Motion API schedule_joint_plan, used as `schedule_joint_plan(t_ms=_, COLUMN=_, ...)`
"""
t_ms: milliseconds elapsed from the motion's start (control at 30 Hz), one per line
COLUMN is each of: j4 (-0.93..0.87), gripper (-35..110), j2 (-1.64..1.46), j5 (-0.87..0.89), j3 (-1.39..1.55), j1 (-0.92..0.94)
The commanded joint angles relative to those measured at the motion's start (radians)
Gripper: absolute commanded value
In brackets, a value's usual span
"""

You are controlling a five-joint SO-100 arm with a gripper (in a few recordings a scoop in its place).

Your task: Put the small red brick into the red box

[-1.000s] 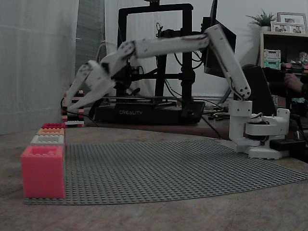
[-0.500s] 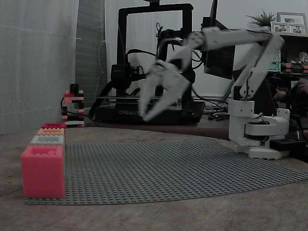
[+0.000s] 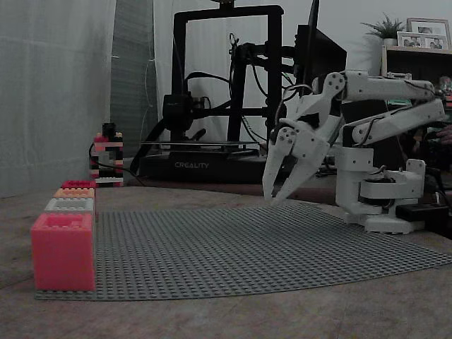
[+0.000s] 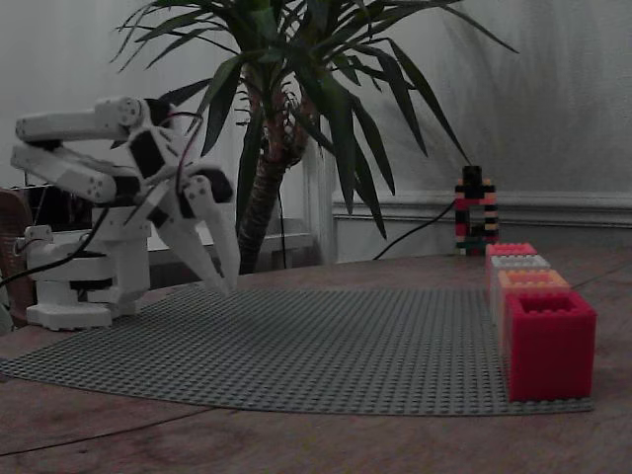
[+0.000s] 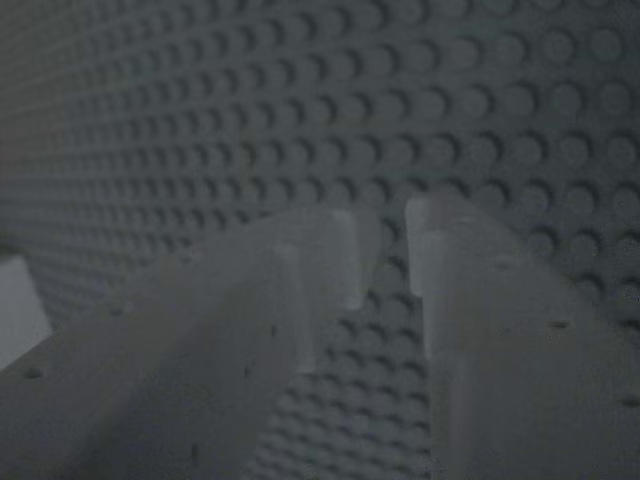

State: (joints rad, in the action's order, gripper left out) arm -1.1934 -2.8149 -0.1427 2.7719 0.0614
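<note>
Red box (image 3: 62,251) sits at the grey baseplate's (image 3: 247,247) near-left corner in a fixed view; the gripper (image 3: 280,192) hangs parted and empty, so placement is judged complete, interior unseen.

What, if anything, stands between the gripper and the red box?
Nothing visible does. In both fixed views, bare grey baseplate stretches from under the gripper, which hangs open and empty near the arm's base, to the red box at the plate's corner.
</note>
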Motion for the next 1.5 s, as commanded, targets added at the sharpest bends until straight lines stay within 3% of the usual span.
schedule_joint_plan(t_ms=0, j4=-0.055, gripper=0, j2=-0.11, j5=0.002, j3=0.012, j1=0.008)
schedule_joint_plan(t_ms=433, j4=-0.202, gripper=0, j2=-0.382, j5=0.017, j3=0.078, j1=0.008)
schedule_joint_plan(t_ms=1467, j4=-0.216, gripper=0, j2=-0.407, j5=0.107, j3=0.081, j1=-0.018)
